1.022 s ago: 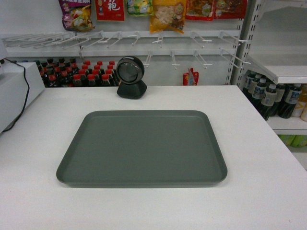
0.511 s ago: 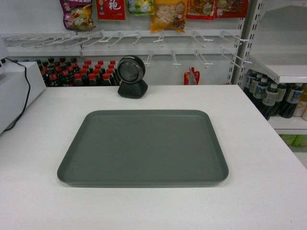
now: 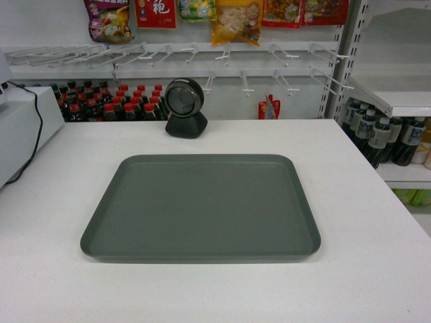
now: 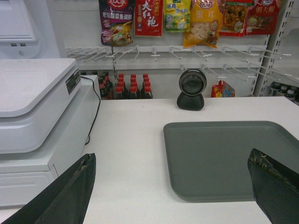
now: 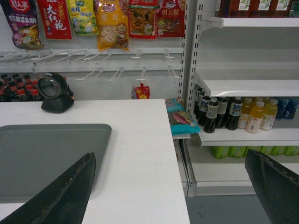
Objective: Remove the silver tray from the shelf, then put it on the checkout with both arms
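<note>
Silver tray (image 3: 201, 207) lies flat on the white checkout bench (image 3: 363, 202), ahead of and to the right of the left gripper (image 4: 170, 191) and ahead-left of the right gripper (image 5: 170, 189), touched by neither. Both grippers stand wide open and empty, fingers spread at the bottom of each wrist view, the right one partly beyond the bench's right edge near the shelf (image 5: 247, 86). The placing step looks done, so I judge the next move calls only for keeping both arms clear of the tray.
</note>
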You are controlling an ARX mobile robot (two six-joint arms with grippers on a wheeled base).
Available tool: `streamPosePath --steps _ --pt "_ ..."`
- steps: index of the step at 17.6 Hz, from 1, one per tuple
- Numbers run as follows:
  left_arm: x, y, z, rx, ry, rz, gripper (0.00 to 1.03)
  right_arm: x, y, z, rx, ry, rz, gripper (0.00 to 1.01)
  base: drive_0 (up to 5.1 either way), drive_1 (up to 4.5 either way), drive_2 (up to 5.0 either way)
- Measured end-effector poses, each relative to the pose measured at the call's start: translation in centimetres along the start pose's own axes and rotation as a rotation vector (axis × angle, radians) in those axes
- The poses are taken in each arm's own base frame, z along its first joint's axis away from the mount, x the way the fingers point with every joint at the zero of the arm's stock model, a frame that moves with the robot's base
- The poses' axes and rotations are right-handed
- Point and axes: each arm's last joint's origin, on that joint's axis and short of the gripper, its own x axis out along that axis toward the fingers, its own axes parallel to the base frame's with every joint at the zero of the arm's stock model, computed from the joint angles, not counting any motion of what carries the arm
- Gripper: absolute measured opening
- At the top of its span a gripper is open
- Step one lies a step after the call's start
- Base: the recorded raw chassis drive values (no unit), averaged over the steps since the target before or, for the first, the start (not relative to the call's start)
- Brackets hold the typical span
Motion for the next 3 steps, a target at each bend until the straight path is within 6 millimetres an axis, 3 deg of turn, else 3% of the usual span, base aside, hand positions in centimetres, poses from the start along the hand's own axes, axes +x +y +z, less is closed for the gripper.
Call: streamPosePath --steps 3 --pt "0.0 0.0 0.0 0.0 0.0 0.0 0.98 0.0 0.0 0.0 0.0 0.0 0.0 0.98 0.0 0.0 0.0"
